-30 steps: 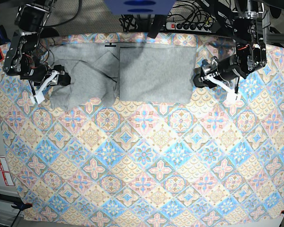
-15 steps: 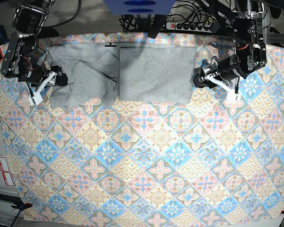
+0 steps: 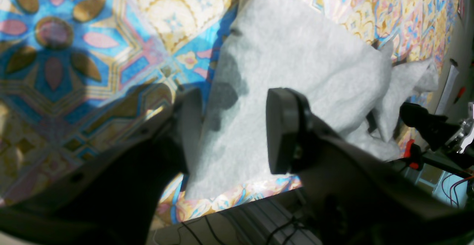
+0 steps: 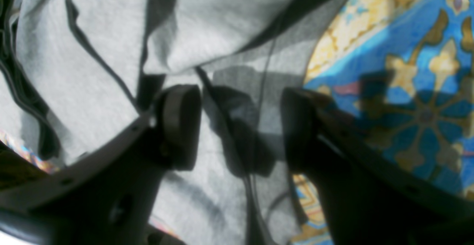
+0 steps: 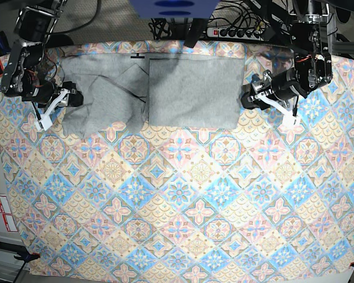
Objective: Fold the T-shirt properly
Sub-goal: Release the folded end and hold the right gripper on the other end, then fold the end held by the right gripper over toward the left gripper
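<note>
The T-shirt (image 5: pixel 165 91) lies on the patterned tablecloth (image 5: pixel 183 200) between the two grippers, its half nearer the left gripper (image 5: pixel 252 97) folded into a flat rectangle and its half nearer the right gripper (image 5: pixel 64 101) lying in loose creases. The left gripper is released, jaws spread and empty, positioned just beside the edge of the folded rectangle. The right gripper is likewise released, jaws parted over the creased edge of the fabric without clamping it.
</note>
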Robot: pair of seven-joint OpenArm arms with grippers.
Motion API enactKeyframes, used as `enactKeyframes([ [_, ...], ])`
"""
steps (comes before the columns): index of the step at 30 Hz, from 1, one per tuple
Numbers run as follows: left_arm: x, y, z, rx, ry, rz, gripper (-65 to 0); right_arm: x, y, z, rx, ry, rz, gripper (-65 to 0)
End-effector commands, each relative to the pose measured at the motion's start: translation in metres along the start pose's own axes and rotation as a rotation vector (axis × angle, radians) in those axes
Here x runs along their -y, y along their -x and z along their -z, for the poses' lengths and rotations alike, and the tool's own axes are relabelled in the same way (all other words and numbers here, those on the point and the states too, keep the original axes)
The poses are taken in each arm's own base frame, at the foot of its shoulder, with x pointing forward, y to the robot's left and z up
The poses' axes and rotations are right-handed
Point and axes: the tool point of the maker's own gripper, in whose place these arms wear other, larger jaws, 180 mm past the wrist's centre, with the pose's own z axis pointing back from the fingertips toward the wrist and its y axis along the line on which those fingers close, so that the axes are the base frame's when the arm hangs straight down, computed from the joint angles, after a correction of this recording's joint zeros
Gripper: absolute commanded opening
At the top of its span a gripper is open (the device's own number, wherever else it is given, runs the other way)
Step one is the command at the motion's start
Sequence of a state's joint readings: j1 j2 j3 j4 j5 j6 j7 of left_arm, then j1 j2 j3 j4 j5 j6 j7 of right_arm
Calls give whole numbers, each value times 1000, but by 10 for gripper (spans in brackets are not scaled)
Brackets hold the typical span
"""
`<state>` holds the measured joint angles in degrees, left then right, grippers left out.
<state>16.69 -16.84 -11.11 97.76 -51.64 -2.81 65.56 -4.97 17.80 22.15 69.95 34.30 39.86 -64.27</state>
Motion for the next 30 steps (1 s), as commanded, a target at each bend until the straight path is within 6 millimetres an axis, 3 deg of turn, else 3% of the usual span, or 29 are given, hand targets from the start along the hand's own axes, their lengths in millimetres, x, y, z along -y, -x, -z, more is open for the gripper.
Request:
enactKeyframes([
  [1, 5, -9, -4, 25, 17, 11, -364, 5, -8, -5, 15, 15, -18, -312],
  [5, 5, -9, -4, 25, 17, 11, -364, -5, -2, 3, -19, -9, -48, -312],
  [9, 8, -15, -4, 37, 23, 18, -364, -12, 18, 8, -70, -25, -56, -312],
  [14, 9, -17, -4, 41, 25, 20, -364, -33, 25, 20, -69, -70, -39, -312],
  [19, 9, -17, -4, 41, 25, 20, -364, -36, 44, 21, -98, -78, -21, -312],
  [23, 9, -18, -4, 42, 25, 21, -364, -41, 41, 22, -82, -100, -6, -312],
  [30, 10, -21, -4, 48, 28, 24, -364, -69, 36, 30, -58, -202, -7, -332],
])
